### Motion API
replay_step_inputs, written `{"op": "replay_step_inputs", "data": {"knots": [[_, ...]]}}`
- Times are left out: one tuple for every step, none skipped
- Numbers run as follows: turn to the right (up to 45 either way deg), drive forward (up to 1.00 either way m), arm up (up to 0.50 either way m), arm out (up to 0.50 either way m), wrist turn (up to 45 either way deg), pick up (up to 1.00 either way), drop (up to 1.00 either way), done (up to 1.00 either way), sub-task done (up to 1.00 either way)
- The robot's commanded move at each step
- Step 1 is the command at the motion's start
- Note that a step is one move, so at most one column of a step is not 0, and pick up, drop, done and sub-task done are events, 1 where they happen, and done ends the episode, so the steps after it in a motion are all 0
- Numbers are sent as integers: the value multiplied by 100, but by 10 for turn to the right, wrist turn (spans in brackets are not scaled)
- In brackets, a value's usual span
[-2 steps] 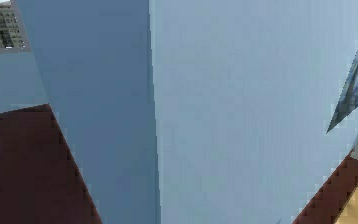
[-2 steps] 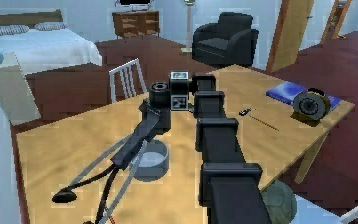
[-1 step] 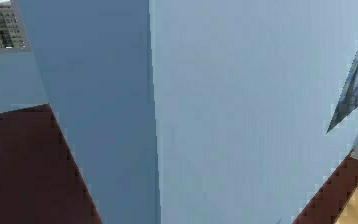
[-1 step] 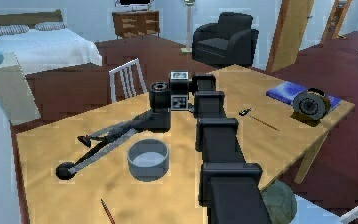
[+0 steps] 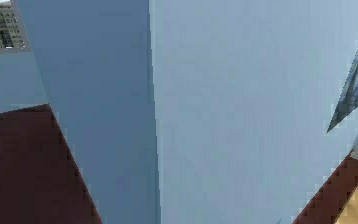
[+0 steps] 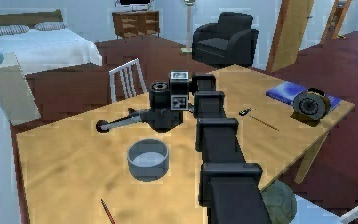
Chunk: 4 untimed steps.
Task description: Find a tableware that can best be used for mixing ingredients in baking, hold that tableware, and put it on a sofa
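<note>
We see a light wooden table (image 6: 67,165) w/ a grey round bowl (image 6: 147,158) upright on it, toward the arm side view's left. At the table's far right corner lies a flat blue book (image 6: 283,92), w/ a dark round object (image 6: 310,105) just beside it; can't tell what it is. A thin dark pen (image 6: 259,119) lies near those, closer to mid-table. A reddish pencil (image 6: 105,210) lies by the near edge. The dark red-brown floor (image 6: 77,90) carries a white chair (image 6: 127,78) at the table's far side, a black armchair (image 6: 225,40), a wooden dresser (image 6: 137,22) and a bed (image 6: 47,50) w/ two pillows (image 6: 12,28) on its white cover.
</note>
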Motion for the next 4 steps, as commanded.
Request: {"op": "replay_step_inputs", "data": {"knots": [[0,0,0,0,240,0,0,0,0],[0,0,-30,0,0,0,0,0,0],[0,0,0,0,0,100,0,0,0],[0,0,10,0,0,0,0,0,0]]}}
